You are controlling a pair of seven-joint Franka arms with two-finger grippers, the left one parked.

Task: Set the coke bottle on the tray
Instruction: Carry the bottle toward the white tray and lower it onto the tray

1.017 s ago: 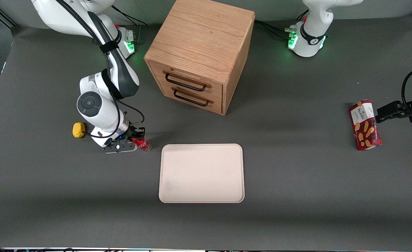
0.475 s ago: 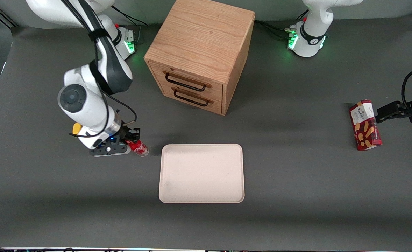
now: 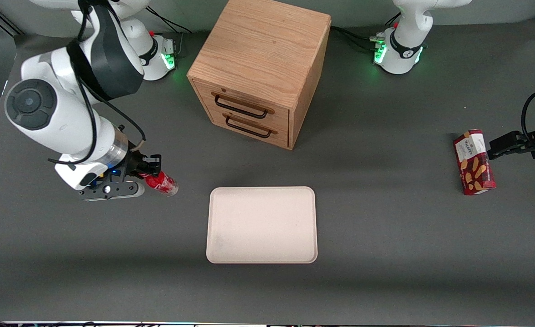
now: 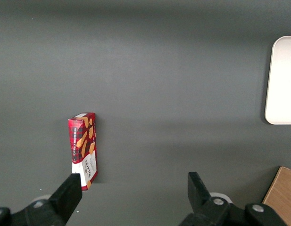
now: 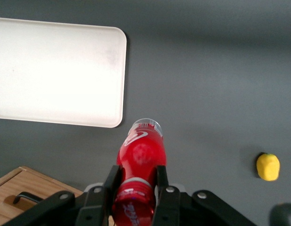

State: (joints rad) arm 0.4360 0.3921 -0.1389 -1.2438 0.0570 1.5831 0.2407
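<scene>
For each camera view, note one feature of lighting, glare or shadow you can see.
Front view: green lights glow at both arm bases, and the wooden cabinet throws a soft shadow on the table. Right wrist view: the tray is washed out almost white, while the coke bottle in the gripper looks vivid. Left wrist view: evenly lit, with faint shadow bands.

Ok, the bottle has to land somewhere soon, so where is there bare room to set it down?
The whole tray is bare inside its rim. The table between the tray and the biscuit box is also bare. It is crowded only at the gripper, jaws shut on the coke bottle, which hangs toward the working arm's end, clear of the drawer cabinet.
</scene>
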